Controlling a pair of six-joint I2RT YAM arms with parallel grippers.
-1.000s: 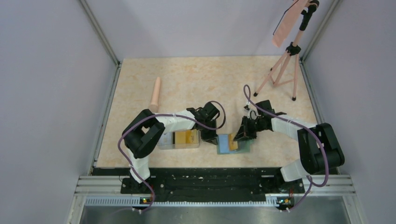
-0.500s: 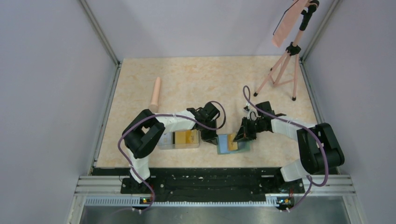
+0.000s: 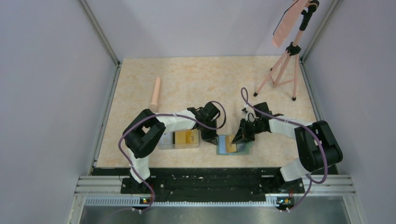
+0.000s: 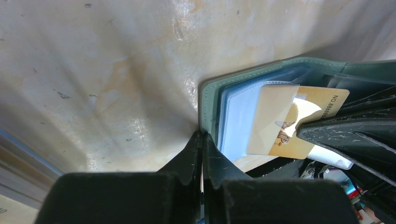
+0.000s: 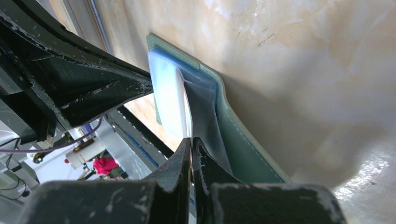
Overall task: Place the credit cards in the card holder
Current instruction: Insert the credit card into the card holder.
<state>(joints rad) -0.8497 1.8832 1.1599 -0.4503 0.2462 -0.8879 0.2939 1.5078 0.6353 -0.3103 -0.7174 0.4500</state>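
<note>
Lying open on the table [image 3: 201, 79] close to its near edge, between the two grippers, the wallet [image 3: 222, 148] shows only in part: from above, the right gripper covers the right part of its far edge, and in the left wrist view its right side runs out of frame behind a dark finger. A yellow card [image 4: 280, 119] lies slanted across the pale blue pages [image 4: 236, 121]. The middle of its right edge is hidden under the right gripper's black finger, and whether its left end sits inside a pocket or merely on top cannot be told. Glare whitens part of its face and its print is cut short. The right gripper [image 5: 192, 142] is clenched on the card's right end; in its own view the card is edge-on between the tips and too thin to make out. The left gripper [image 4: 201, 137] is clenched too, with its tips against the wallet's green rim on the left side; whether the rim lies between them is unclear. Just left of the wallet stands a clear box [image 3: 163, 143] with more yellow cards [image 3: 186, 137] in it, partly masked by the left arm. Farther back a peach rod [image 3: 155, 93] lies on the table. A tripod [image 3: 282, 65] stands at the far right corner, its top cut off by the frame.
</note>
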